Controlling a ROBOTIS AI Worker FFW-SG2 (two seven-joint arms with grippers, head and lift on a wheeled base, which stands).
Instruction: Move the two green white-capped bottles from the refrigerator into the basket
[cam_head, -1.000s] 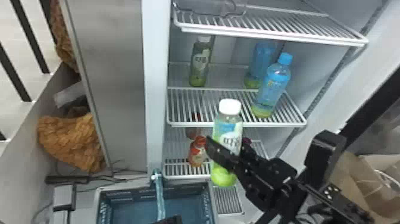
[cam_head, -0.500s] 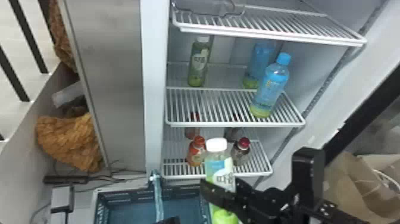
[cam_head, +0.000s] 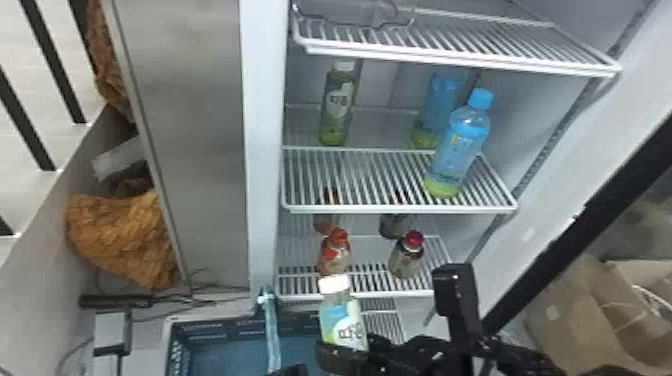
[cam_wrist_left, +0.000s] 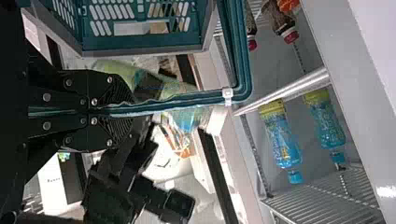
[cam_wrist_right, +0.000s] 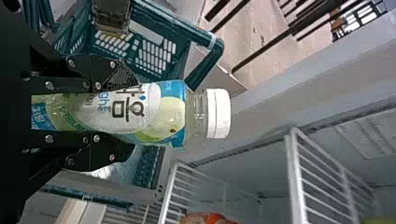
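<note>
In the head view, my right gripper (cam_head: 345, 356) holds a green white-capped bottle (cam_head: 340, 315) upright at the basket's right side; in the right wrist view the fingers of the right gripper (cam_wrist_right: 114, 112) clasp this bottle (cam_wrist_right: 163, 112) from both sides. Another green white-capped bottle (cam_head: 338, 107) stands at the left of the refrigerator's middle shelf. My left gripper (cam_head: 291, 371) is at the bottom edge, beside the handle of the teal basket (cam_head: 175, 345). The left wrist view has the left gripper (cam_wrist_left: 114, 112) shut on the basket handle (cam_wrist_left: 191, 99).
Two blue bottles (cam_head: 457, 147) stand on the refrigerator's middle shelf (cam_head: 400, 207). Orange-capped (cam_head: 335, 252) and red-capped bottles (cam_head: 407, 257) stand on the shelf below. A white door post (cam_head: 262, 150) borders the refrigerator's left side.
My right gripper has come down and toward the basket's side with the bottle, uncovering the lower shelf's small bottles. The left gripper has stayed at the handle.
</note>
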